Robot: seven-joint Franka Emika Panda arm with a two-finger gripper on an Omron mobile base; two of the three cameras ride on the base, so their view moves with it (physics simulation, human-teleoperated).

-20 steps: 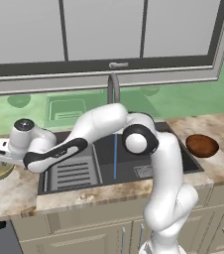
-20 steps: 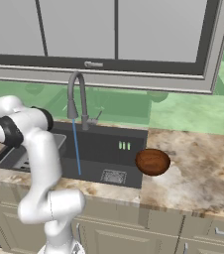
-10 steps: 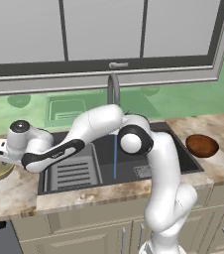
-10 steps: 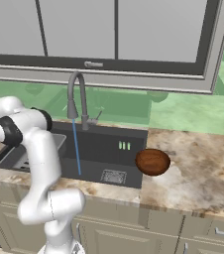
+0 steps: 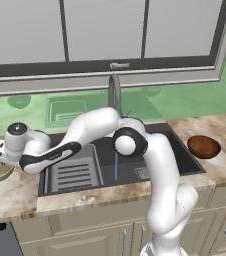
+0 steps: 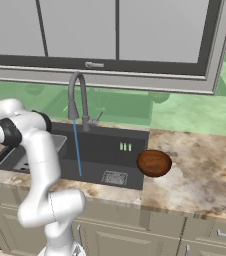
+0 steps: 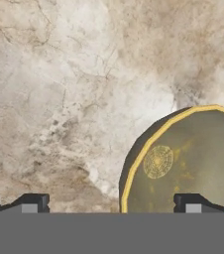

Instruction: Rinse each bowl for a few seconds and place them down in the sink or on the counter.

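Water is running in a thin blue stream [image 5: 116,167] from the grey arched faucet [image 6: 77,97] into the wide dark sink [image 5: 155,150]. Over the last second the white arm is creeping further left of the sink. Its gripper [image 7: 112,204], fingers spread wide and empty, is hanging over the shiny olive-gold round bowl [image 7: 183,158] sitting on the mottled beige stone counter [image 7: 74,74]. A pickup looks close. The dark reddish-brown bowl [image 6: 154,163] is waiting just right of the sink.
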